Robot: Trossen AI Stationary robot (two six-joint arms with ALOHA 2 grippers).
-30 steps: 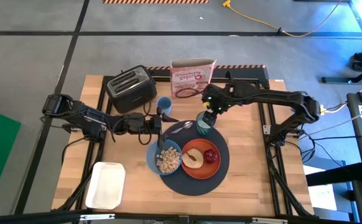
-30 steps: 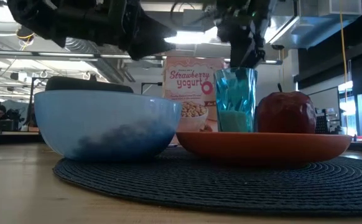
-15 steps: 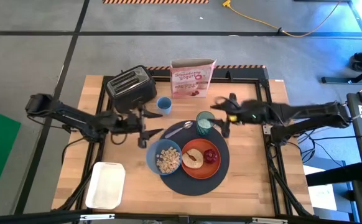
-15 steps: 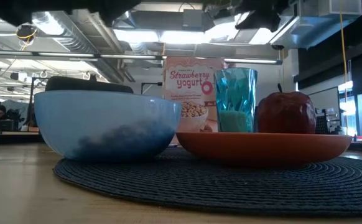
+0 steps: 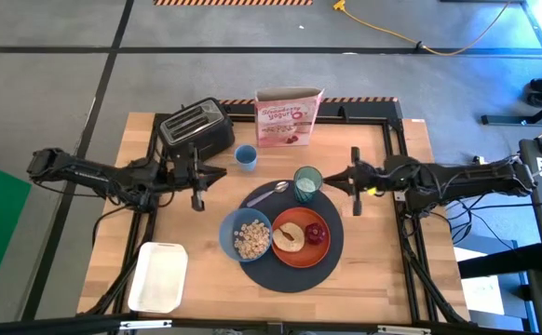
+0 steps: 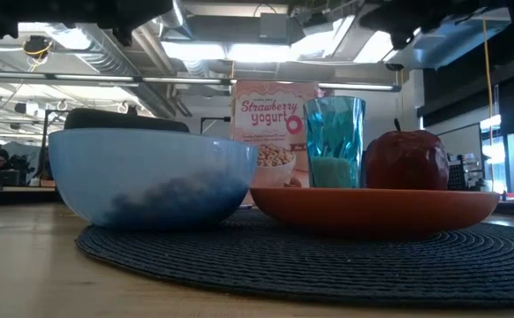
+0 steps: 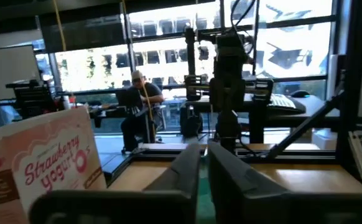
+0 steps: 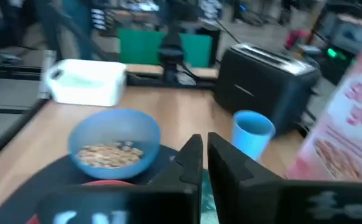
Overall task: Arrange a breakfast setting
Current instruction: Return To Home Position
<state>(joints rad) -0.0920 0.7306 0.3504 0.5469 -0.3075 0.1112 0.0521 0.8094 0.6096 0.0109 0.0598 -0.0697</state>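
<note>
Breakfast setting pieces lie between the two grippers, all on the large round dark-grey woven mat (image 5: 285,275). The right gripper (image 5: 347,177) hangs empty, its fingers drawn together with only a slit between them. Nearest in front of it, well below the fingertips, stands the translucent green cup (image 5: 307,183). Beyond the cup lies the metal spoon (image 5: 269,194). Off to one side is the orange plate (image 5: 304,260), carrying the red apple (image 5: 317,233) and a round piece of bread (image 5: 287,238). Farther on, the blue bowl (image 5: 224,233) holds cereal (image 5: 250,238). Across the mat, the left gripper (image 5: 210,177) faces back at it, likewise near-closed and empty. The small blue cup (image 5: 245,155) and black toaster (image 5: 196,131) sit off the mat near that gripper.

The layout looks complete, so the step in hand appears to be the retreat to rest. What that calls for is pulling each arm straight back from the mat, the right one minding the cup below it.
</note>
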